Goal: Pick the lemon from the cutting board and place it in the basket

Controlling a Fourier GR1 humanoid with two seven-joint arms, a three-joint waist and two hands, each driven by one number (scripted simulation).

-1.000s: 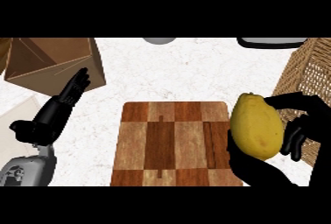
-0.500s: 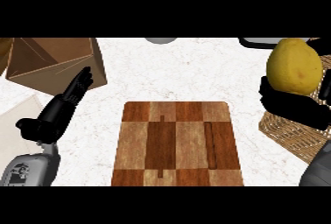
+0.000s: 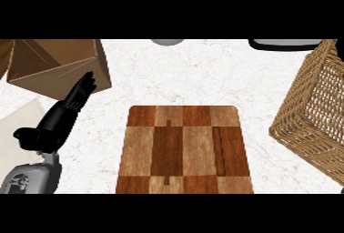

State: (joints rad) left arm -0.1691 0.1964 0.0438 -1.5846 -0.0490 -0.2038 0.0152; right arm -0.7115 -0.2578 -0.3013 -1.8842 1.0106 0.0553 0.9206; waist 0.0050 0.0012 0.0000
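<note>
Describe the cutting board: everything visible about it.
The cutting board is a wooden rectangle with rounded far corners, patterned in light and dark brown checkered blocks, with a narrow dark groove running along its right side. It lies flat on the white speckled counter, its near end cut off by the view's lower edge. Nothing rests on it, and nothing touches it.

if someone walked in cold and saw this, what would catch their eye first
Probably the checkered wooden cutting board in the middle of the white counter, with nothing on it. Next, the wicker basket at the right edge, cut off by the frame, and the left hand resting open at the left, fingers pointing up toward a brown box. No lemon is in view, and only a bit of the right hand shows, at the upper right edge.
</note>
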